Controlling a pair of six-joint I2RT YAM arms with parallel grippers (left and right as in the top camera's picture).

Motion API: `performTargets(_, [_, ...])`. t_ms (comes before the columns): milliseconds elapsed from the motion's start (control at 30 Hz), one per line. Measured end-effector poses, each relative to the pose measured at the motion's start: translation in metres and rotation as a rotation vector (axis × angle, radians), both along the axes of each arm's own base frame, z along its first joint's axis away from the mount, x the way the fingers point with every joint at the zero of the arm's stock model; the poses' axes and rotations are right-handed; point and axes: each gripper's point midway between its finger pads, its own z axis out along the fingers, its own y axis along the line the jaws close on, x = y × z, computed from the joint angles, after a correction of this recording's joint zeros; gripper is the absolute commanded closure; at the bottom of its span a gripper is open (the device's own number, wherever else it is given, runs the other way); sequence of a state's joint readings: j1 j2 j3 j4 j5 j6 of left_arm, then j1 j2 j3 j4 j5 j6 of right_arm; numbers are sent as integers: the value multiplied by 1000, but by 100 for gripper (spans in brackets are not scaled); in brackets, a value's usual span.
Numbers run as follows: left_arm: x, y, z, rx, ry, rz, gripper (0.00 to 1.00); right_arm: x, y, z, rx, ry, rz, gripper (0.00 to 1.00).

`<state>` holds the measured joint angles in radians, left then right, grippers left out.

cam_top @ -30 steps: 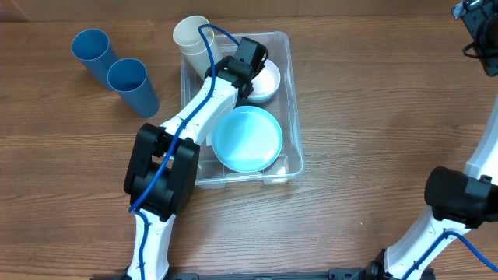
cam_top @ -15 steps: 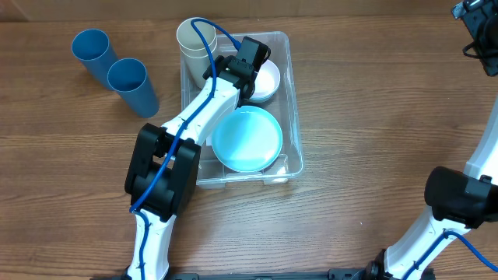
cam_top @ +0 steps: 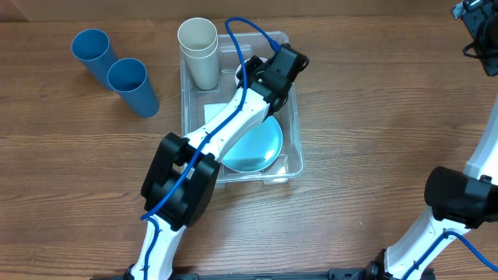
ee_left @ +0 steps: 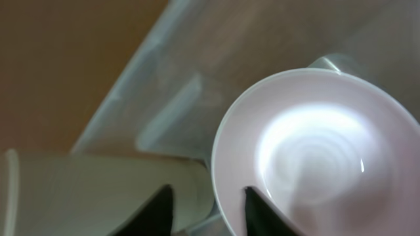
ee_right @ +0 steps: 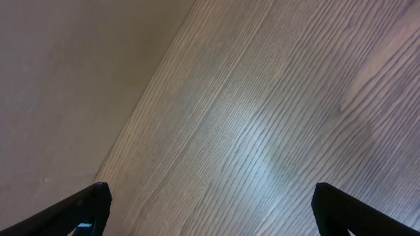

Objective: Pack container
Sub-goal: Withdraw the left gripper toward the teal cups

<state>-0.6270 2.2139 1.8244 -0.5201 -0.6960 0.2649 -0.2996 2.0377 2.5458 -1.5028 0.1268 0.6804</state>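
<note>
The container (cam_top: 294, 117) is a clear bin at the table's middle. In it a cream cup (cam_top: 197, 47) stands upright at the back left corner. A white bowl (cam_top: 244, 71) sits at the back, mostly hidden under my left arm, and a light blue plate (cam_top: 261, 148) lies at the front. My left gripper (cam_top: 271, 74) hovers over the bowl with its fingers apart and empty. In the left wrist view the gripper (ee_left: 210, 213) shows the bowl (ee_left: 315, 151) on the right and the cup (ee_left: 98, 190) on the left. My right gripper (ee_right: 210, 203) is wide open over bare wood, at the far right corner (cam_top: 476, 19).
Two blue cups (cam_top: 93, 50) (cam_top: 132, 84) stand on the table left of the container. A white label (cam_top: 214, 113) shows on the container's bottom. The right arm's base (cam_top: 455, 198) is at the front edge.
The left gripper has moved away from the cream cup, which stands upright in the back left corner. The gripper has swung right, over the white bowl. The right arm has not moved.
</note>
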Motion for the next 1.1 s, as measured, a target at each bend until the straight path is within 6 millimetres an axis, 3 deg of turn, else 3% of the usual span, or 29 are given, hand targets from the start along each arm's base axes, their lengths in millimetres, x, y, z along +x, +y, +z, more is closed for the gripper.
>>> performTargets(133, [-4, -1, 49, -90, -7, 61, 31, 0, 0, 0, 0, 0, 0, 0])
performTargets(267, [-45, 18, 124, -249, 40, 148, 27, 0, 0, 0, 0, 0, 0, 0])
performTargets(300, [-59, 25, 151, -310, 38, 163, 23, 0, 0, 0, 0, 1, 0, 0])
performTargets(400, [-103, 67, 219, -434, 13, 206, 18, 0, 0, 0, 0, 0, 0, 0])
performTargets(467, [-127, 105, 244, -472, 3, 260, 16, 0, 0, 0, 0, 0, 0, 0])
performTargets(500, [-135, 123, 247, -484, 16, 298, 18, 0, 0, 0, 0, 0, -1, 0])
performTargets(533, [-138, 144, 247, -499, 33, 344, 19, 0, 0, 0, 0, 1, 0, 0])
performTargets(600, [-145, 162, 223, -513, 153, 401, 23, 0, 0, 0, 0, 1, 0, 0])
performTargets(733, [-125, 207, 168, -561, 329, 572, 21, 0, 0, 0, 0, 0, 0, 0])
performTargets(867, [-113, 216, 134, -580, 424, 626, 19, 0, 0, 0, 0, 1, 0, 0])
performTargets(967, [-107, 218, 120, -618, 476, 625, 23, 0, 0, 0, 0, 1, 1, 0])
performTargets(1100, [-86, 223, 82, -639, 553, 630, 28, 0, 0, 0, 0, 0, 0, 0])
